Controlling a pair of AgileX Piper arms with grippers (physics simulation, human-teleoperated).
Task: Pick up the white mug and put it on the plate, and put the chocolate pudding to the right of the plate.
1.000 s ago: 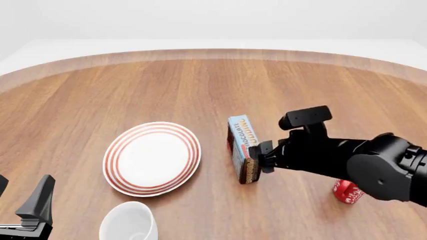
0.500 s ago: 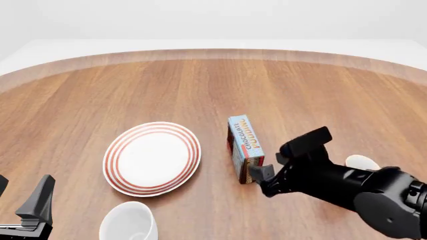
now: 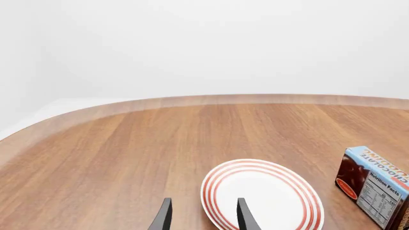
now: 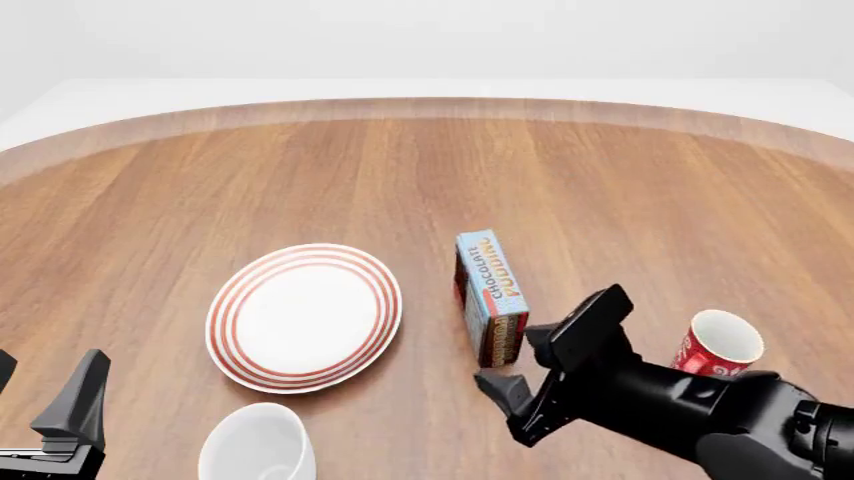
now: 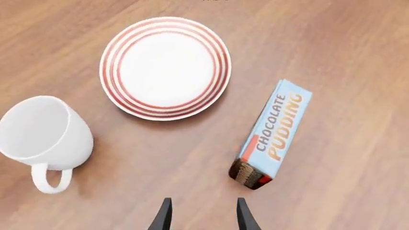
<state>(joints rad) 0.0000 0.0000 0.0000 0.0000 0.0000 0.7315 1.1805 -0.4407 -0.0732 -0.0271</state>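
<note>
The red-ringed plate (image 4: 304,316) lies left of centre. Right of it, a short gap away, the chocolate pudding (image 4: 490,290) box stands on its long side, blue face up. The white mug (image 4: 258,445) stands upright at the near edge, in front of the plate. My right gripper (image 4: 518,368) hovers open and empty just in front of the pudding's near end. From the right wrist view I see the plate (image 5: 164,67), the white mug (image 5: 43,134) and the pudding (image 5: 273,134) beyond my fingers (image 5: 163,218). At the near left corner my left gripper (image 4: 40,395) is open and empty, left of the mug.
A red mug with white swirls (image 4: 714,343) stands at the right, close to my right arm. The left wrist view shows the plate (image 3: 262,196), the pudding (image 3: 374,184) and the table's curved far edge (image 3: 211,99).
My right arm has drawn back from the pudding's near end toward the near table edge, uncovering the red mug. The pudding stays where it was. The left arm has not moved.
</note>
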